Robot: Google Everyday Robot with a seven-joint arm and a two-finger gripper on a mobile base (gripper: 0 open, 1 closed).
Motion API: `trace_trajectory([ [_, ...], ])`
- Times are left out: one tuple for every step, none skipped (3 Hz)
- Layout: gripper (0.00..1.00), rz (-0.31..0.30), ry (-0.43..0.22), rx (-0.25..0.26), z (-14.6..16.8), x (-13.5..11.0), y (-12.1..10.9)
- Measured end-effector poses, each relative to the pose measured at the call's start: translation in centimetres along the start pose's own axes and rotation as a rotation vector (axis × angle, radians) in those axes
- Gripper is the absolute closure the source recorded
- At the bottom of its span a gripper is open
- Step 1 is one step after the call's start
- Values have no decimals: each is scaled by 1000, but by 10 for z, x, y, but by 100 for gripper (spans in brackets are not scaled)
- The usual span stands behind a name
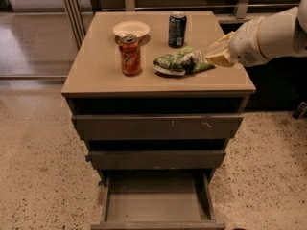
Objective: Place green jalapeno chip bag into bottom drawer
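- Green jalapeno chip bag [180, 61] lies flat on the cabinet top [96, 73]. Its nearest end is below the tip of the gripper [217, 55].
- Gripper comes in from the side, low over the top, pointed along the bag's length. We cannot tell how wide it stands, nor whether it has hold of anything.
- Past the bag's far end from the gripper: red-orange can [130, 55], upright, near the bag but apart from it.
- Off to one side of the gripper's line & further back: dark blue can [177, 29], then a white bowl [131, 28] beyond that.
- Bottom drawer [156, 202] sits well below the gripper & out toward the cabinet front, pulled open. The 2 drawers above it are pushed further in.
- Step in hand, as we judge it: getting a grip on the bag; nothing is lifted yet.
- To do it well:
  - The bag is soft & glossy, so we'd take it across a puffed or crumpled part, not the flat face.
  - Close firmly w/o crushing it.
  - Don't shove fwd: a push would likely slide the bag into the red-orange can.
  - Lift straight up first, then carry out past the top's front edge before dropping down to the drawer.
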State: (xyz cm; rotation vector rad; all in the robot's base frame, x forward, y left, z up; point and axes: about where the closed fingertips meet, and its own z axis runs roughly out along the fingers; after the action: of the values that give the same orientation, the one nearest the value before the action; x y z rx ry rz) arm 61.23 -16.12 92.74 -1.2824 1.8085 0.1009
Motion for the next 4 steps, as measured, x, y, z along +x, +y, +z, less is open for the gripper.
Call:
trace_trajectory([
  [38, -5, -38, -28, 21, -7, 3],
  [17, -10, -51, -50, 39, -7, 6],
  [12, -11, -59, -63, 51, -4, 7],
  [11, -14, -70, -73, 64, -4, 6],
])
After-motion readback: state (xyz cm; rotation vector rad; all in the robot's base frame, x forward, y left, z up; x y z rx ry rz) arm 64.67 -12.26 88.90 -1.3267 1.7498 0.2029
